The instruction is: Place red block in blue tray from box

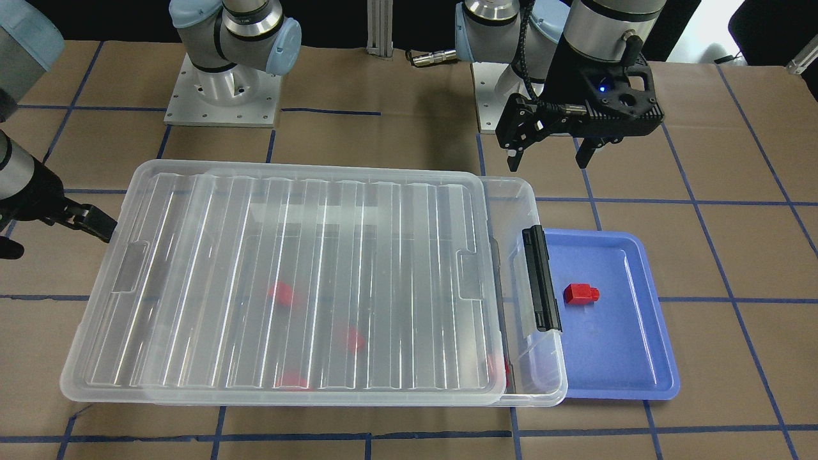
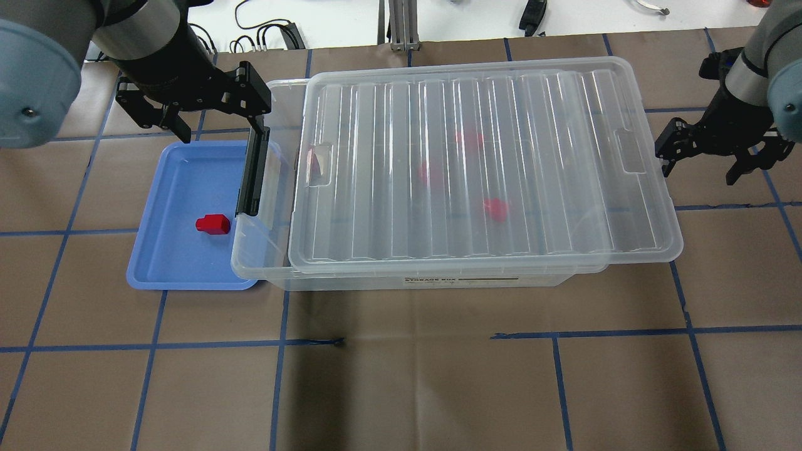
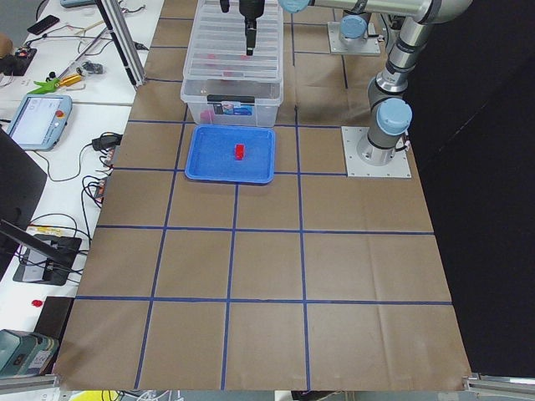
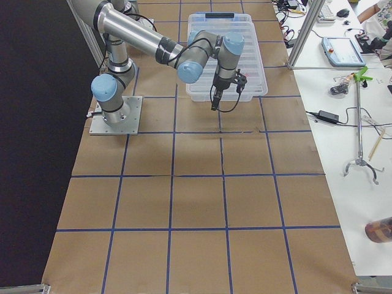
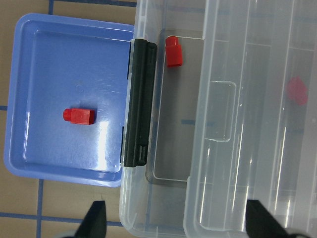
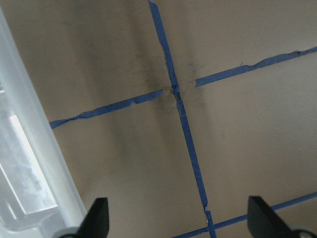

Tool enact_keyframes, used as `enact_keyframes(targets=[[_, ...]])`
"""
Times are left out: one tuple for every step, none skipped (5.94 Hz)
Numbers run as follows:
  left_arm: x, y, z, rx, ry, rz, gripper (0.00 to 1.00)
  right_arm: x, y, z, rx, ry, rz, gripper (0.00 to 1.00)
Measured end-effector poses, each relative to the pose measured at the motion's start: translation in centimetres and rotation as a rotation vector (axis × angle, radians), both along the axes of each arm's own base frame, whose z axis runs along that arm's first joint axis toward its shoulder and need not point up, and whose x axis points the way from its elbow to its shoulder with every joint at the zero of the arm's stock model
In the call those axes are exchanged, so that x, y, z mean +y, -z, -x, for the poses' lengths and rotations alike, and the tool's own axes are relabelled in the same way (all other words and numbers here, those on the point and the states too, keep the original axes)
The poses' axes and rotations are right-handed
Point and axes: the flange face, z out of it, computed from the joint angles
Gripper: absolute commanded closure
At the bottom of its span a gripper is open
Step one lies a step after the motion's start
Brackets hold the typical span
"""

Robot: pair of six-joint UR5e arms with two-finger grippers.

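L jaws wide apart, empty, up over where blue tray [image 2: 163, 188] meets box [image 2: 351, 282] latch [image 2: 250, 169]. R jaws apart, empty, over bare tabletop [image 2: 401, 376] off box's other end. Red block [image 2: 213, 223] lies in tray, nr latch. Lid [image 2: 532, 156] slid askew; more blocks [image 2: 495, 210] blurred beneath

Red blocks [image 1: 281, 294] blurred under lid [image 1: 383, 223] (count unclear).

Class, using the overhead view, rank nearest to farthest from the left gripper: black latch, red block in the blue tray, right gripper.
1. black latch, just beside the left gripper.
2. red block, in the blue tray.
3. right gripper, far right.
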Motion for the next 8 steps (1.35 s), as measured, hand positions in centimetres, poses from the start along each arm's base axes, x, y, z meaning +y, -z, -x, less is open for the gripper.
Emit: enact_keyframes(targets=[[0.0,0.0,0.0,0.002,-0.007,0.001,0.02,0.3,0.1,-1.7,0.003,0.020,0.000,0.00],[0.0,0.1,0.0,0.002,-0.003,-0.001,0.02,0.5,0.1,-3.4,0.007,0.032,0.003,0.00],[0.0,0.3,0.1,0.002,0.001,-0.003,0.02,0.5,0.0,-4.5,0.010,0.033,0.006,0.00],[0.0,0.4,0.1,0.002,0.003,-0.004,0.02,0.5,0.0,-5.3,0.011,0.026,0.008,0.00],[-0.1,0.5,0.1,0.003,0.003,-0.001,0.02,0.5,0.0,-5.6,0.011,0.021,0.010,0.00],[-0.2,0.6,0.1,0.003,0.004,0.004,0.02,0.5,-0.1,-5.8,0.011,0.019,0.011,0.00],[-0.2,0.6,0.1,0.003,0.004,0.007,0.02,0.4,-0.3,-5.7,0.013,0.017,0.017,0.00],[-0.2,0.5,0.1,0.003,0.004,0.008,0.02,0.1,-1.7,-5.7,0.020,0.015,0.042,0.00]])
